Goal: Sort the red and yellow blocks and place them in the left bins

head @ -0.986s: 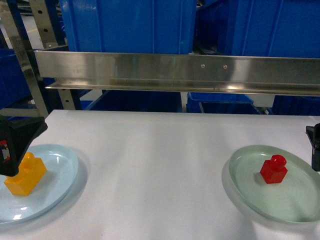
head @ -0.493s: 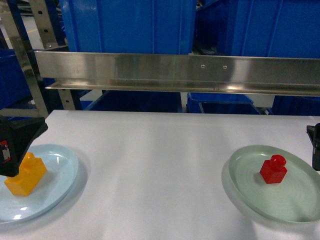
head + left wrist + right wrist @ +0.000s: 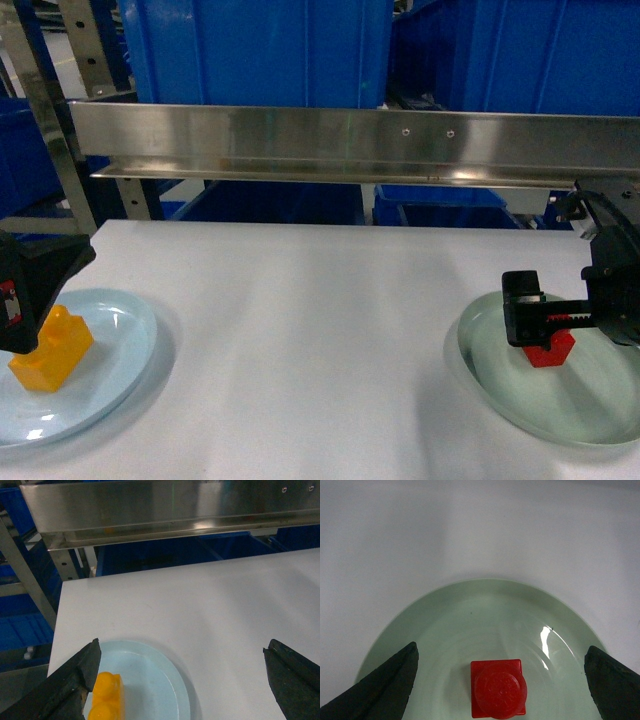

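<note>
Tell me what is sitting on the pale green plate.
One red block with a single round stud rests on the pale green plate. The open right claw hangs over it; in the head view, it covers the block's top.

there are 2 toy bricks (1 red brick (image 3: 547, 350), 1 yellow brick (image 3: 52, 349)), 2 round plates, a pale blue plate (image 3: 120, 345) and a pale green plate (image 3: 560, 405), and 2 grippers.

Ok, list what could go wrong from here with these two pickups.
1. The right end effector is open above the red block on the glossy green plate; an off-centre close might skid it.
2. The left end effector sits off-centre over the yellow block, which is beside its left finger, so closing could push it.
</note>
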{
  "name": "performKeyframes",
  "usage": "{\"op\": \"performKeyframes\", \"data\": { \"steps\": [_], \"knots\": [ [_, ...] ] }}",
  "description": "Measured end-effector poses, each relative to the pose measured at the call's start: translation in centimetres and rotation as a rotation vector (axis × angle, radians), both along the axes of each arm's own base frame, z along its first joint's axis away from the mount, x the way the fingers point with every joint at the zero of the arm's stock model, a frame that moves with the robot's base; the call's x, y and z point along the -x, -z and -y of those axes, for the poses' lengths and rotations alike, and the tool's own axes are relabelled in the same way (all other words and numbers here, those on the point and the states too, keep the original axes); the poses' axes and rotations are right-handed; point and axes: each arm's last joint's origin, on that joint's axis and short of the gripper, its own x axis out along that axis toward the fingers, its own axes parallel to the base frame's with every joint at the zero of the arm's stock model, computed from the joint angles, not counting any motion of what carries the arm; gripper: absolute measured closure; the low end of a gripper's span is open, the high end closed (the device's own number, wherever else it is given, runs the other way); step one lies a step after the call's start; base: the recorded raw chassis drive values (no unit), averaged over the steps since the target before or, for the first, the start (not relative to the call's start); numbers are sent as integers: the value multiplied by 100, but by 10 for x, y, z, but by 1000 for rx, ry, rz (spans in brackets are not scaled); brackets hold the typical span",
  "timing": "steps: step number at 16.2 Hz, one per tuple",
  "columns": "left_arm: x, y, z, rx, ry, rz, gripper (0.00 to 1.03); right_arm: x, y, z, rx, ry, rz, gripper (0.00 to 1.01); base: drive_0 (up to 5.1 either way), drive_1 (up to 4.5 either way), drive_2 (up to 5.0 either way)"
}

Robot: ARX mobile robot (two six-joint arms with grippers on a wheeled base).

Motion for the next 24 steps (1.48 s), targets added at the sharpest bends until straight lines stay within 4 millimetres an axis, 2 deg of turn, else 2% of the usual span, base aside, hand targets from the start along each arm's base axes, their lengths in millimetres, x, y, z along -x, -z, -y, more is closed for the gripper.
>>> {"op": "performKeyframes", "data": {
  "steps": [8, 14, 20, 21, 24],
  "knots": [
    [0, 0, 0, 0, 0, 0, 5, -1, 25, 0, 22, -3, -31, 3, 0, 0, 0],
    [0, 0, 0, 0, 0, 1, 5, 3, 33, 6, 12, 26, -47, 5, 0, 0, 0],
    [0, 0, 0, 0, 0, 0, 5, 14, 46, 2, 8, 25, -48, 67, 0, 0, 0],
    [0, 0, 0, 0, 0, 0, 5, 14, 46, 2, 6, 25, -39, 71, 0, 0, 0],
    [0, 0, 0, 0, 0, 0, 5, 16, 47, 2, -1, 17, -29, 72, 0, 0, 0]
  ]
}}
